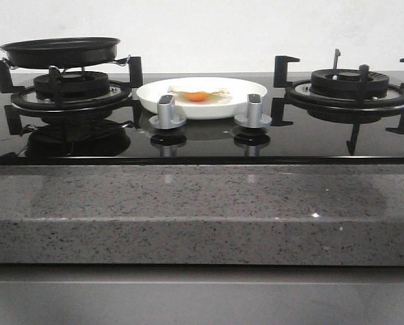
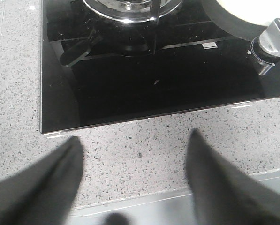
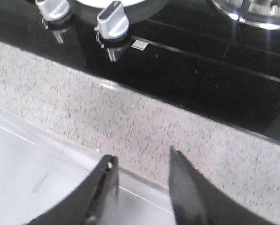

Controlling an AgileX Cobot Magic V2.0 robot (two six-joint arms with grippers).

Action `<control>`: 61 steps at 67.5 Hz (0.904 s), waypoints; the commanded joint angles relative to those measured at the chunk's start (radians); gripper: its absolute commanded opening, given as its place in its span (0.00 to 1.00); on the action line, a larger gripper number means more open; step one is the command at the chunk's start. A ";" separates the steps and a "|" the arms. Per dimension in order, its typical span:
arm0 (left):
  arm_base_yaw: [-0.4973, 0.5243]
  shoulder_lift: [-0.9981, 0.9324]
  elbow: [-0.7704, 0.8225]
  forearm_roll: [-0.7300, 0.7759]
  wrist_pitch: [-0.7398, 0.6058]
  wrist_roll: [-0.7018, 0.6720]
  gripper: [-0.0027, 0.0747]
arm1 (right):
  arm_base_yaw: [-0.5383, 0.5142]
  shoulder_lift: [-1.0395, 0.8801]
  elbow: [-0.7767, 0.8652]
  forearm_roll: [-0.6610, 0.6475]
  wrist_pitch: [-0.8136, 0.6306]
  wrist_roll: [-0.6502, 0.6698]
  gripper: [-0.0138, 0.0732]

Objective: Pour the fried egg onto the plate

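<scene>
The fried egg (image 1: 197, 95), white-edged with an orange yolk, lies on the white plate (image 1: 249, 93) at the middle back of the black glass hob. A black frying pan (image 1: 61, 51) rests on the left burner's grate. Neither gripper shows in the front view. In the left wrist view my left gripper (image 2: 136, 143) stands open over the speckled stone counter edge, nothing between its fingers; the plate's rim (image 2: 252, 9) shows at the frame's corner. My right gripper (image 3: 142, 157) is open too, empty, above the counter's front edge.
Two silver knobs (image 1: 166, 110) (image 1: 254, 108) stand in front of the plate. Black grates surround the left burner (image 1: 70, 88) and the right burner (image 1: 350, 84). The granite counter (image 1: 202, 210) runs along the front, with a grey ledge below.
</scene>
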 commanded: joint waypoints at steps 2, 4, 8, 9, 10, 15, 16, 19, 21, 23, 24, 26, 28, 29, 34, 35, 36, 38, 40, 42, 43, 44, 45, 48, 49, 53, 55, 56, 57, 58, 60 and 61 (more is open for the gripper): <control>-0.007 -0.004 -0.024 -0.009 -0.062 -0.009 0.38 | 0.000 -0.006 -0.019 0.003 -0.056 -0.004 0.30; -0.007 -0.004 -0.024 -0.009 -0.060 -0.009 0.33 | 0.000 -0.006 -0.019 0.003 -0.056 -0.004 0.26; -0.007 -0.004 -0.024 -0.009 -0.060 -0.009 0.25 | 0.000 -0.006 -0.019 0.003 -0.057 -0.004 0.18; -0.007 -0.004 -0.024 -0.009 -0.058 -0.009 0.22 | 0.000 -0.006 -0.019 0.003 -0.057 -0.004 0.15; -0.007 -0.004 -0.024 -0.009 -0.058 -0.009 0.21 | 0.000 -0.006 -0.019 0.003 -0.057 -0.004 0.13; -0.007 -0.004 -0.024 -0.009 -0.058 -0.009 0.12 | 0.000 -0.006 -0.019 0.006 -0.057 -0.004 0.08; -0.007 -0.004 -0.024 -0.009 -0.058 -0.009 0.09 | 0.000 -0.006 -0.019 0.006 -0.057 -0.004 0.08; -0.007 -0.004 -0.024 -0.009 -0.058 -0.009 0.05 | 0.000 -0.006 -0.019 0.006 -0.057 -0.004 0.08; -0.007 -0.004 -0.024 -0.009 -0.058 -0.009 0.02 | 0.000 -0.006 -0.019 0.006 -0.057 -0.004 0.08; -0.007 -0.004 -0.024 -0.009 -0.058 -0.009 0.01 | 0.000 -0.006 -0.019 0.006 -0.058 -0.004 0.08; -0.007 -0.004 -0.024 -0.009 -0.058 -0.009 0.01 | 0.000 -0.006 -0.019 0.006 -0.058 -0.004 0.08; -0.007 -0.004 -0.024 -0.009 -0.058 -0.009 0.01 | 0.000 -0.006 -0.019 0.006 -0.059 -0.004 0.08; -0.007 -0.004 -0.024 -0.009 -0.058 -0.009 0.01 | 0.000 -0.006 -0.019 0.006 -0.056 -0.004 0.08; -0.007 -0.004 -0.024 -0.009 -0.058 -0.009 0.01 | 0.000 -0.006 -0.019 0.006 -0.056 -0.004 0.08; -0.007 -0.004 -0.024 -0.009 -0.056 -0.009 0.01 | 0.000 -0.006 -0.019 0.006 -0.056 -0.004 0.08; -0.007 -0.004 -0.024 -0.009 -0.056 -0.009 0.01 | 0.000 -0.006 -0.019 0.006 -0.056 -0.004 0.08; -0.007 -0.004 -0.024 -0.009 -0.056 -0.009 0.01 | 0.000 -0.006 -0.019 0.006 -0.056 -0.004 0.08; -0.007 -0.004 -0.024 -0.009 -0.056 -0.009 0.01 | 0.000 -0.006 -0.019 0.006 -0.056 -0.004 0.08; -0.007 -0.004 -0.024 -0.009 -0.056 -0.009 0.01 | 0.000 -0.006 -0.019 0.006 -0.056 -0.004 0.08; -0.007 -0.004 -0.024 -0.009 -0.056 -0.009 0.01 | 0.000 -0.006 -0.019 0.006 -0.056 -0.004 0.08; -0.007 -0.004 -0.024 -0.009 -0.056 -0.009 0.01 | 0.000 -0.006 -0.019 0.006 -0.056 -0.004 0.08; -0.007 -0.004 -0.024 -0.009 -0.056 -0.009 0.01 | 0.000 -0.006 -0.019 0.006 -0.056 -0.004 0.08; -0.007 -0.004 -0.024 -0.009 -0.056 -0.009 0.01 | 0.000 -0.006 -0.019 0.006 -0.056 -0.004 0.08; -0.007 -0.004 -0.024 -0.009 -0.056 -0.009 0.01 | 0.000 -0.006 -0.019 0.006 -0.056 -0.004 0.08; -0.007 -0.004 -0.024 -0.009 -0.056 -0.009 0.01 | 0.000 -0.006 -0.019 0.006 -0.056 -0.004 0.08; -0.007 -0.004 -0.024 -0.009 -0.056 -0.009 0.01 | 0.000 -0.006 -0.019 0.006 -0.056 -0.004 0.08; -0.007 -0.004 -0.024 -0.009 -0.056 -0.009 0.01 | 0.000 -0.006 -0.019 0.006 -0.056 -0.004 0.08; -0.007 -0.004 -0.024 -0.009 -0.056 -0.009 0.01 | 0.000 -0.006 -0.019 0.006 -0.056 -0.004 0.08; -0.007 -0.004 -0.024 -0.009 -0.056 -0.009 0.01 | 0.000 -0.006 -0.019 0.006 -0.056 -0.004 0.08; -0.007 -0.004 -0.024 -0.009 -0.056 -0.009 0.01 | 0.000 -0.006 -0.019 0.006 -0.056 -0.004 0.08; -0.007 -0.004 -0.024 -0.009 -0.056 -0.009 0.01 | 0.000 -0.006 -0.019 0.006 -0.056 -0.004 0.08; -0.007 -0.004 -0.024 -0.009 -0.056 -0.009 0.01 | 0.000 -0.006 -0.019 0.006 -0.056 -0.004 0.08</control>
